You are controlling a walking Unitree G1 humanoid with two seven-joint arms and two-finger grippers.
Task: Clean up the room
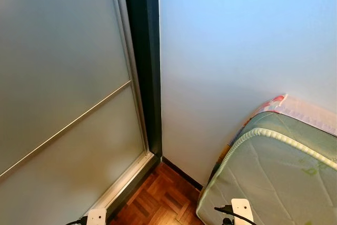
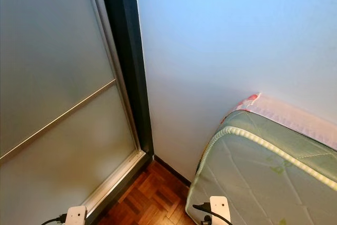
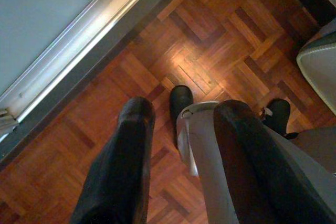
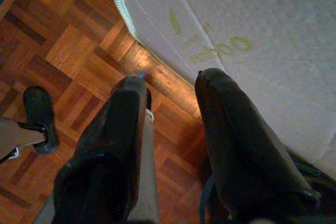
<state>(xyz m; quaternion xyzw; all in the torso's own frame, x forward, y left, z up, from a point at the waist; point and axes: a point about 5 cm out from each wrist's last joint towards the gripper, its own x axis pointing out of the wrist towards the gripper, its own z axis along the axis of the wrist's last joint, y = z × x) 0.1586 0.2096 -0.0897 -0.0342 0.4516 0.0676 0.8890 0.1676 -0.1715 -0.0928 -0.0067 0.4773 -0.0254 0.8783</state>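
1. Hanging low over the herringbone wooden parquet floor (image 3: 210,40), the left claw (image 3: 181,114) has its two black fingers apart, with nothing between them.
2. The right claw (image 4: 170,85) is likewise spread and empty, above the edge of the pale green quilted mattress (image 4: 252,30), whose far end is cut off.
3. The robot's black feet (image 3: 181,103) show below the claws.
4. Head views show a frosted sliding door (image 1: 58,88) with dark frame and the plain white wall (image 1: 237,51).
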